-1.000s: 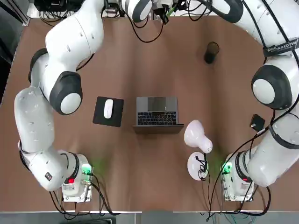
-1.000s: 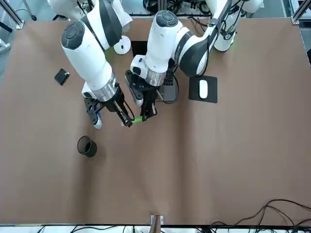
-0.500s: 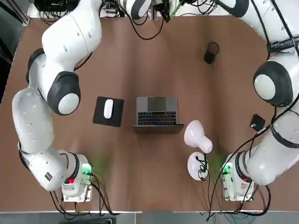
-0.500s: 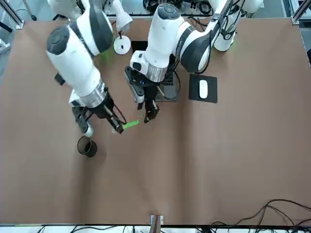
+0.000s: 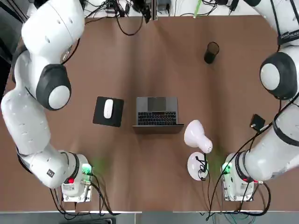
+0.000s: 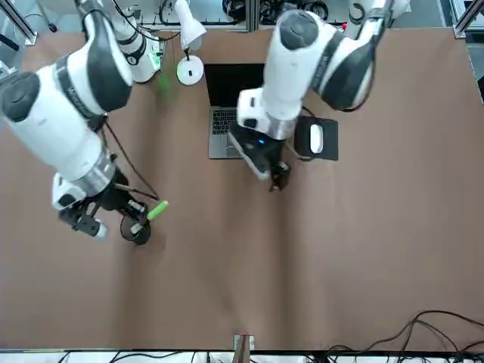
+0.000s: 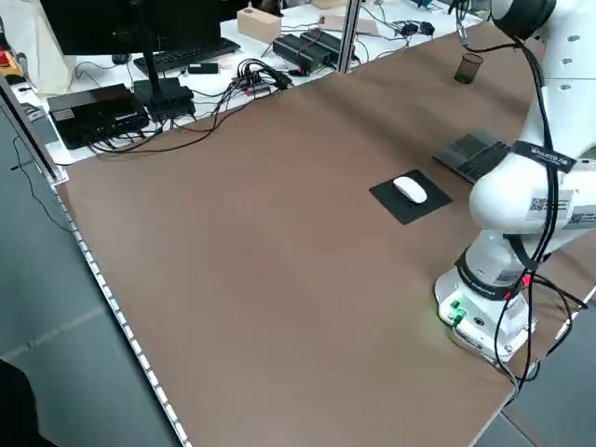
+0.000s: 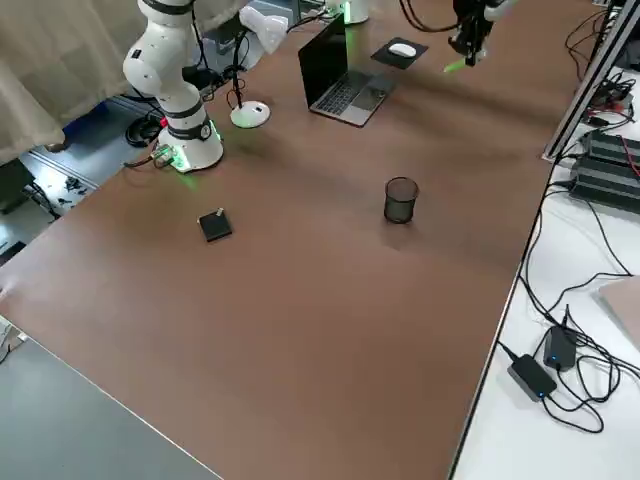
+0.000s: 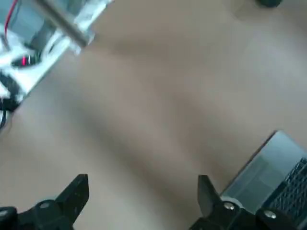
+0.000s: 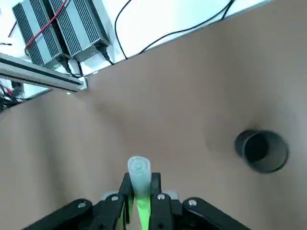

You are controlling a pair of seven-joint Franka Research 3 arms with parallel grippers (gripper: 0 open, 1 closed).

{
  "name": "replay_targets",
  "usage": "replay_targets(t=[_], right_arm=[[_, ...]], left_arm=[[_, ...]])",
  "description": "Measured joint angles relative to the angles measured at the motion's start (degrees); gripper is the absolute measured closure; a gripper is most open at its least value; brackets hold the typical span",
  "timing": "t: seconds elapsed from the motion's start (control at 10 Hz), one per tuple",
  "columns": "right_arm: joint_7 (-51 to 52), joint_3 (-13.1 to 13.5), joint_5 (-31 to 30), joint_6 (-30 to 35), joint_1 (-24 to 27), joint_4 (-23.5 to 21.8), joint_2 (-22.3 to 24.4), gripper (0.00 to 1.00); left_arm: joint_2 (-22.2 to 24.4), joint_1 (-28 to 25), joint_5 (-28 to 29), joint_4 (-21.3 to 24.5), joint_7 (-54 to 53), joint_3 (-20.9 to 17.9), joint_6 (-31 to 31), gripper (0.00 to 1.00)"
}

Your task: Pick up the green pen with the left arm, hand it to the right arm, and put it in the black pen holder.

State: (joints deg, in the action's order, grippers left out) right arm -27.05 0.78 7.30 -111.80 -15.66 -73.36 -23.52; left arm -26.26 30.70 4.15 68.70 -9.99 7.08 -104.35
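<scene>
Right gripper [image 6: 142, 214] clamps the green pen [image 6: 157, 209], raised off the desk [image 6: 318, 249], the black pen holder [image 6: 137, 231] just below. Left gripper [image 6: 277, 180] hangs open near the laptop [image 6: 224, 113], holding nothing.

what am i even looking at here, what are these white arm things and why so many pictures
These are two white robot arms bolted side by side at a brown table, each ending in a two-finger gripper. Several cameras film the same moment: one overhead, one facing the robot, one from each side, and one on each wrist.

On the table lie a laptop, a mouse on a black pad, a white desk lamp, a small black gadget and a black pen holder.

The right gripper pinches a green pen near that holder. The left gripper hangs open and empty in front of the laptop.
</scene>
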Motion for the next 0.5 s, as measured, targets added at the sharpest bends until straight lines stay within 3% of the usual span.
replay_targets(t=[0.3,0.5], right_arm=[[16.8,-0.1,0.6,-0.7,3.9,-1.7,0.0,0.82],[28.8,-0.1,3.0,-7.0,6.2,-6.5,0.1,0.82]], left_arm=[[2.7,-7.6,-0.3,0.1,0.9,-0.3,15.4,0.00],[5.9,-13.6,-1.9,0.1,1.5,-0.4,18.1,0.00]])
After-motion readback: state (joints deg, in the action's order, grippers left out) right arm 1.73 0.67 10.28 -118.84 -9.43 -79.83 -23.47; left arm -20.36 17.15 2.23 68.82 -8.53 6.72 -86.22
